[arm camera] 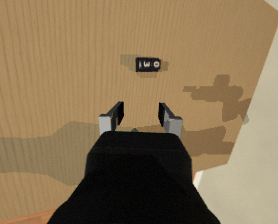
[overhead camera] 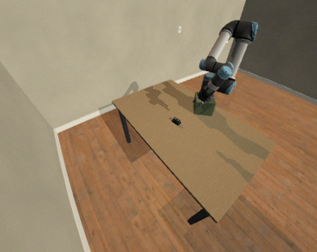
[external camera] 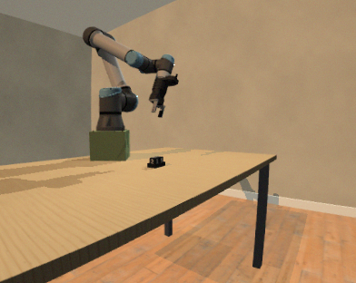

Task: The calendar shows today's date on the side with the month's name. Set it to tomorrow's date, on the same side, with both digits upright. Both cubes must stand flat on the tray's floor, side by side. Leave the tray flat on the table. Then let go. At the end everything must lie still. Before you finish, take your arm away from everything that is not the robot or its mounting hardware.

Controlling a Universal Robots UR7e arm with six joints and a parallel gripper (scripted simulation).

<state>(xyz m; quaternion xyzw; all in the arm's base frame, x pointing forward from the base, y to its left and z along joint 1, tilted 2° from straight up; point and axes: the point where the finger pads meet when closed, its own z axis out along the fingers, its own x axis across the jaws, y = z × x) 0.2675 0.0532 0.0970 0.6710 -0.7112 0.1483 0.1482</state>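
The calendar is a small black tray with two dark cubes side by side. It sits on the wooden table, small in the top view (overhead camera: pixel 176 120). In the exterior view the calendar (external camera: pixel 157 164) shows white digits that look like 2 and 1. In the wrist view the calendar (arm camera: pixel 148 64) lies ahead of the fingers with white marks on top, too small to read surely. My gripper (arm camera: pixel 141 109) is open and empty, high above the table between the green base and the calendar. The gripper (external camera: pixel 159 110) hangs well above the tray.
The arm stands on a green block (external camera: pixel 109 145) at the table's far end, also in the top view (overhead camera: pixel 204 106). The table's edges drop off to a wooden floor. A beige wall is beyond the table.
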